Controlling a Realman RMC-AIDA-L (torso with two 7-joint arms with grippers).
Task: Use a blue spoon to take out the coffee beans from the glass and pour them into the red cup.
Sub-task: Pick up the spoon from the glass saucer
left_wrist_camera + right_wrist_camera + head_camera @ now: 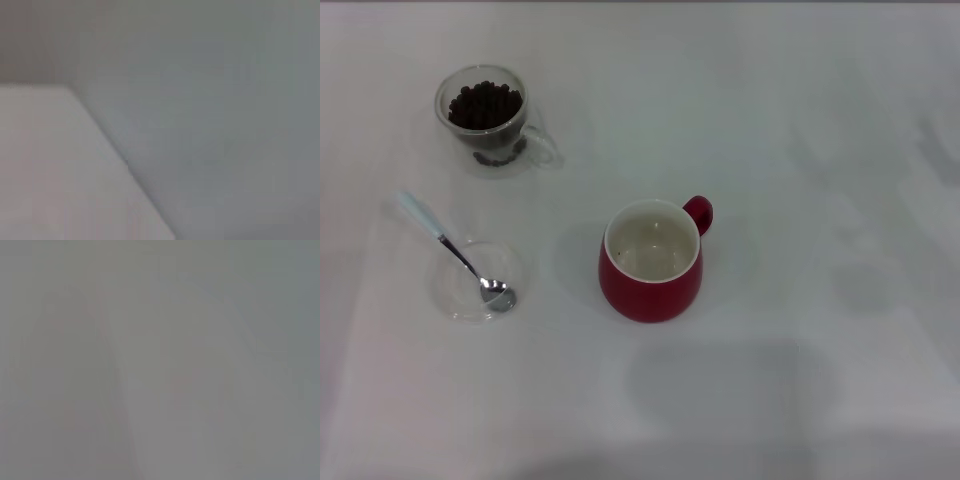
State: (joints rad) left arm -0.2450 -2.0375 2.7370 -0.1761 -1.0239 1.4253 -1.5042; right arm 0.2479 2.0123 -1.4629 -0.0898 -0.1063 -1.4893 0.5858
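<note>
In the head view the glass (485, 118) stands at the far left, filled with dark coffee beans (486, 104), its clear handle toward the right. The blue spoon (455, 252) lies nearer on the left, its silver bowl resting in a flat clear saucer (475, 280) and its pale-blue handle pointing up-left. The red cup (651, 262) stands near the middle, handle to the upper right, white inside, with a few dark specks showing. Neither gripper shows in any view. Both wrist views show only blank pale surfaces.
A white table (800, 150) carries everything. Faint shadows lie along the near edge and at the right.
</note>
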